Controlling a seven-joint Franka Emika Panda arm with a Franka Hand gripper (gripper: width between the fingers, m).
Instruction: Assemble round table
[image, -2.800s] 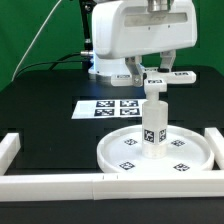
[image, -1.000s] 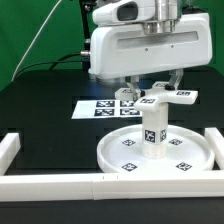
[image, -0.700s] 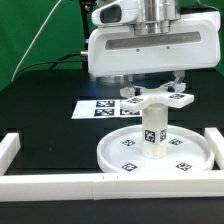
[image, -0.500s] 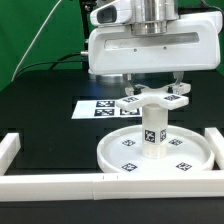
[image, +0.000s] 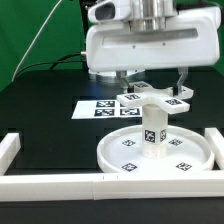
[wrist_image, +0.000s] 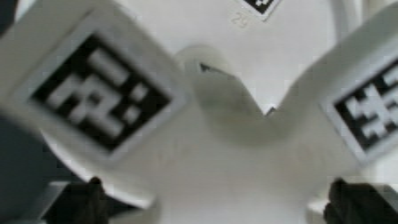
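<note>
— Where has the table got to?

— The large round white plastic disc top lies flat on the black table, tags up, close against the white border rail. The short white cylinder leg stands upright in its middle, so it looks already fastened there. The white cross-shaped plastic base sits level on the leg's upper end.

— And the arm?

— Directly above. The two-finger gripper reaches down around the cross, one finger on either side. In the wrist view the tagged arms of the cross fill the picture, with the dark fingertips at its edges. They do not pinch it but merely flank it.

— Why straight overhead?

— My guess: the base has to be turned onto the leg, so the wrist needs to be in line with it. The disc's weight and the rail should keep the rest from spinning.

— That tagged sheet behind?

— The marker board, well clear.
</note>
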